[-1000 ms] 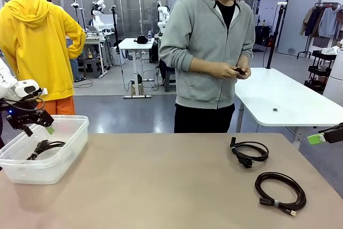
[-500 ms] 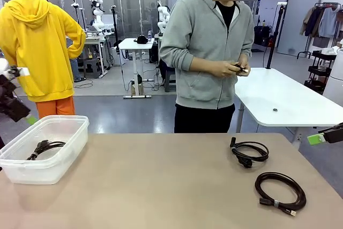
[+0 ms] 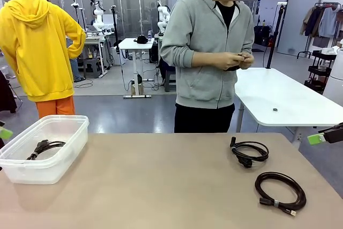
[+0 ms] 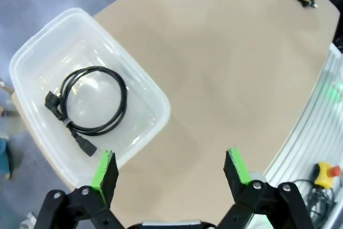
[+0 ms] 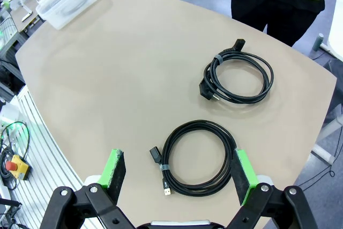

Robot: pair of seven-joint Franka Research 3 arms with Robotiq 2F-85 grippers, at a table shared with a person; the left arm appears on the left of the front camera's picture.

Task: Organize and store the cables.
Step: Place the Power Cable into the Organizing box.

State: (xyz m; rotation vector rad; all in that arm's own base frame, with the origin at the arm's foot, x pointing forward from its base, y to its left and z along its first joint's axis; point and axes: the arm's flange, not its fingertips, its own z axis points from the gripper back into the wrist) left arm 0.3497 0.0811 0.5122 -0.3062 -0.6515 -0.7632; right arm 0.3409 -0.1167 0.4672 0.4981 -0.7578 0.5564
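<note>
The left gripper point(image 4: 169, 159), spread and empty, has drawn back from the clear bin point(image 3: 53, 167) at the bench's point(image 3: 161, 186) left edge, 1 cable point(image 4: 124, 97) coiled inside; the right gripper point(image 5: 178, 159) gapes empty off the right edge, near the far cable point(image 3: 245, 160) and the front cable point(image 3: 275, 203).

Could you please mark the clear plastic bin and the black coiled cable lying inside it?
Clear plastic bin point(image 3: 37, 172), front view, on its front wall.
Black coiled cable point(image 4: 124, 99), left wrist view, on the loop's right side.
</note>
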